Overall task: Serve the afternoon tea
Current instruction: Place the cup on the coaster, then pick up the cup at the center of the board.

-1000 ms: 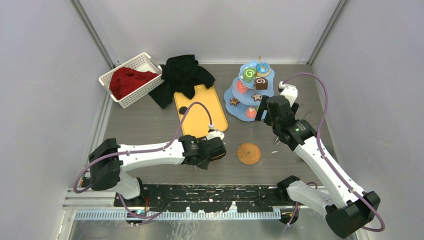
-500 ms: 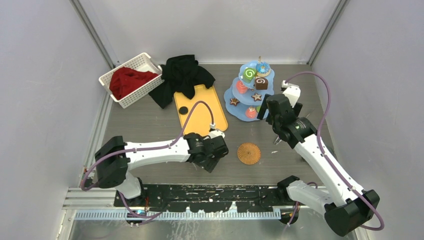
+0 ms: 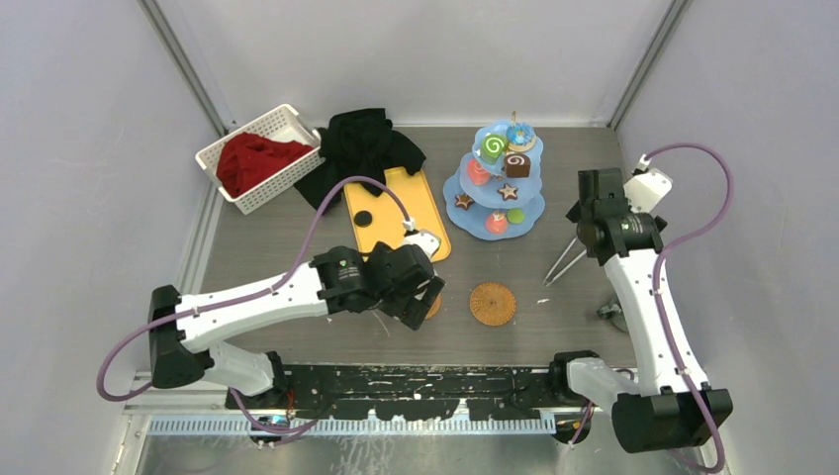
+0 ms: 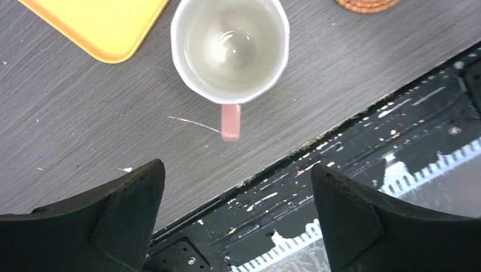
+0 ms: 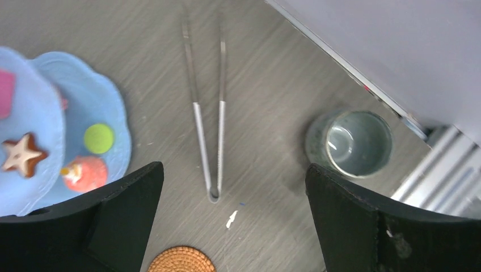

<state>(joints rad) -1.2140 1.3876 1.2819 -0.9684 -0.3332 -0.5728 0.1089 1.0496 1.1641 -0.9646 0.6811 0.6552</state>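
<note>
Overall: nothing is held; the tea things are spread over the table
Left gripper: fingers spread wide; hovers above the cream mug without touching it
Cream mug: upright; pink handle towards the near edge; just beside a corner of the yellow tray; woven coaster near it
Right gripper: fingers wide apart; hangs above the tongs
Tongs: flat on the table, between the stand and the grey mug
Stand: three blue tiers; carries a green swirl roll, blue donut, brown cube and star cookie
Grey mug: upright near the table's right edge; well apart from the cream mug
</note>
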